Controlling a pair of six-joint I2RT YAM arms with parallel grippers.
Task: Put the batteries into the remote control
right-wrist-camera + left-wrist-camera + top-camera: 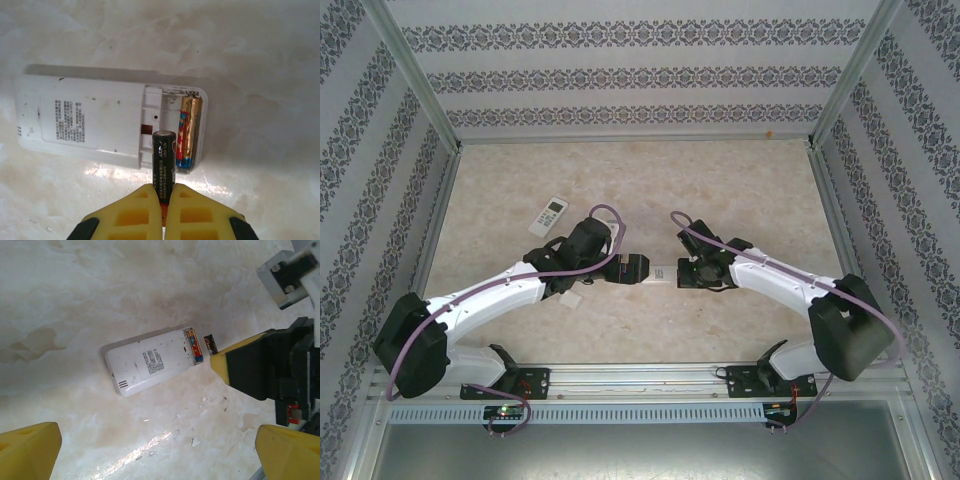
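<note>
Matt white plastic remote (90,120) on a glossy, perhaps laminate, tabletop (100,290)

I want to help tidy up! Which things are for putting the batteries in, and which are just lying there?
For the job:
white plastic remote, face down, compartment open
orange-gold cylindrical battery seated inside
black cylindrical battery pinched in the right end effector

Just lying about:
second white remote, face up
small white flecks

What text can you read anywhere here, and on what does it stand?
Nothing is legible.
On the remote, label: several printed lines, too small to read.
On the dark battery: white print, too blurred to read.
On the orange battery: markings, too blurred to read.
</note>
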